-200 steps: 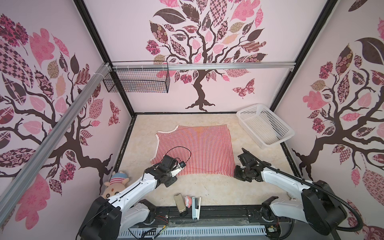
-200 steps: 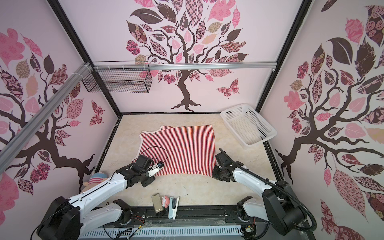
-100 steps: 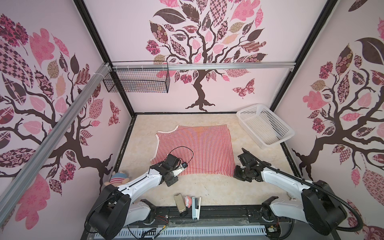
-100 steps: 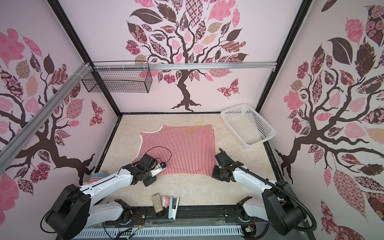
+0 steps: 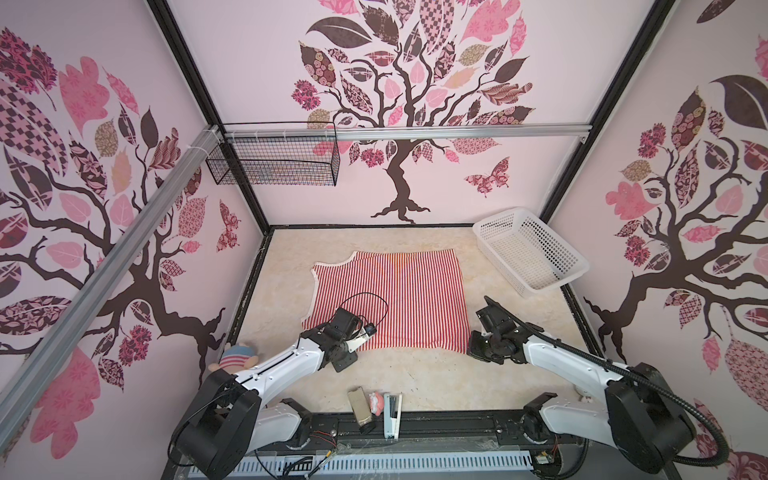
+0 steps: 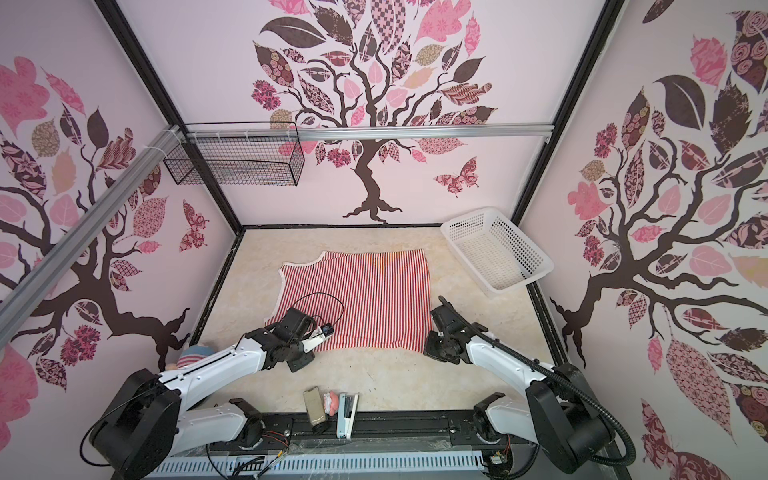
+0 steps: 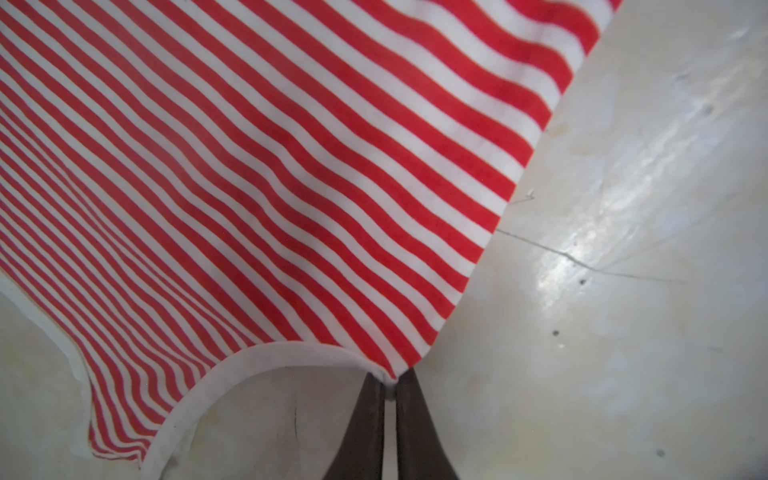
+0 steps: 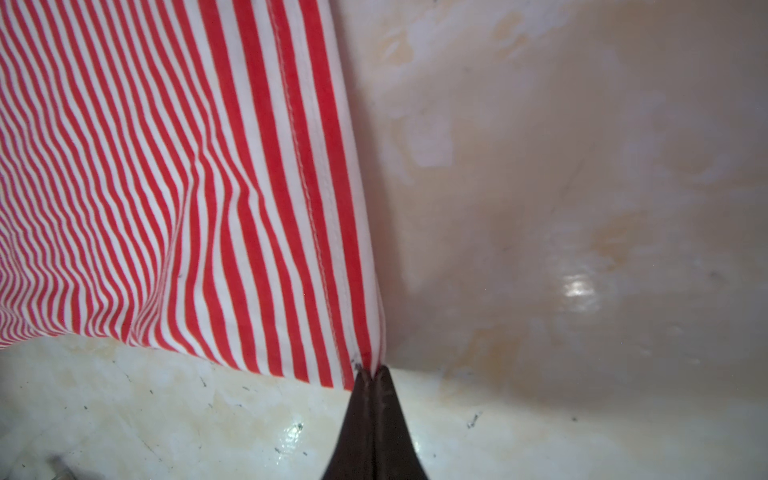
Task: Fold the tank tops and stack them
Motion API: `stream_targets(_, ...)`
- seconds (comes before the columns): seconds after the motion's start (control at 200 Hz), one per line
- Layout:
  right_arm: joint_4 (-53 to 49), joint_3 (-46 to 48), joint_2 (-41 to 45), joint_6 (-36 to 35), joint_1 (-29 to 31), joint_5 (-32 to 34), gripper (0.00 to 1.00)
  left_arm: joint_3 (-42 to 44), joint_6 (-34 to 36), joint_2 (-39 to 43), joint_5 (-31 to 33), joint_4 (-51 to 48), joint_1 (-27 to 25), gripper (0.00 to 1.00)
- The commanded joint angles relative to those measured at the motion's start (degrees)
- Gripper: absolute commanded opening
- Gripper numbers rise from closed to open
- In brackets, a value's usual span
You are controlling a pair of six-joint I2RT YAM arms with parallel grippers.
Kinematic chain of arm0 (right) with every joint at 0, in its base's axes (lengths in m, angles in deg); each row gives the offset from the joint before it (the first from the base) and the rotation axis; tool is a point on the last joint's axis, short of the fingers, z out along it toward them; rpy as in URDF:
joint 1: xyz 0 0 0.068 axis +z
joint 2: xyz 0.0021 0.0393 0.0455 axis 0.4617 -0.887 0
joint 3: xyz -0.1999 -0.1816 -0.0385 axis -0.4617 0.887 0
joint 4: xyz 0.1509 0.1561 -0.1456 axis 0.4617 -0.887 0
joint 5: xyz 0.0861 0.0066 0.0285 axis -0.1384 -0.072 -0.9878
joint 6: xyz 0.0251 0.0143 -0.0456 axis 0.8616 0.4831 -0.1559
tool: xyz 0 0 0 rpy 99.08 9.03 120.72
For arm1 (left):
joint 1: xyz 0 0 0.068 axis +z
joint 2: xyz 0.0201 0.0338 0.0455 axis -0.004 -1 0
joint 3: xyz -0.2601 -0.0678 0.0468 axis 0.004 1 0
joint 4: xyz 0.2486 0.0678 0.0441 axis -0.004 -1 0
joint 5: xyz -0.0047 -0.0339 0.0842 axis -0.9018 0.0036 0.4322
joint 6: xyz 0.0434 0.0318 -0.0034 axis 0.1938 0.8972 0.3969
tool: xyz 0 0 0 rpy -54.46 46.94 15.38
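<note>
The beige table [image 5: 415, 376] carries everything. The top [image 5: 399, 299] lies spread flat mid-table, armhole side to the L and hem to the R, well apart from the white basket [image 5: 532, 253] at the far R corner. The L gripper [image 7: 389, 384] has its jaws pressed together on the near armhole corner, at the white trim. The R gripper [image 8: 371, 372] has its jaws pressed together on the near hem corner. Risks: both pinches take only the very tip of the cloth, so a corner may slip out on lift. If a pinch holds one layer only, the layers will prob. part and the fold will bag. Unequal arm travel would skew the edge. Vs. 1 s earlier: the L jaws stood apart and now pinch. The L arm has swung over the doll [image 5: 239, 357], so only its hat shows. The R arm and the top are unchanged.
</note>
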Motion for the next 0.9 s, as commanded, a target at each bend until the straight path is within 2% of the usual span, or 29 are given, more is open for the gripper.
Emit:
stream_targets(0.0, -1.7, -1.4, 1.1, 0.0, -0.2, -0.6, 0.02, 0.3, -0.5, 1.5, -0.7, 0.5, -0.2, 0.02)
stream_targets(0.42, -6.0, -2.3, 6.6, 0.6, -0.2, -2.4, 0.00, -0.3, 0.5, 5.9, -4.8, -5.4, -0.2, 0.00)
stream_targets(0.69, -14.5, -5.4, 12.4, -0.3, -0.2, 1.0, 0.00, -0.5, 1.5, 10.7, -6.2, -10.4, -0.2, 0.00)
stream_targets(0.896, -16.7, -7.8, 13.8, -0.6, -0.1, 2.0, 0.00, -2.3, 1.6, 11.9, -5.9, -11.8, -0.2, 0.00)
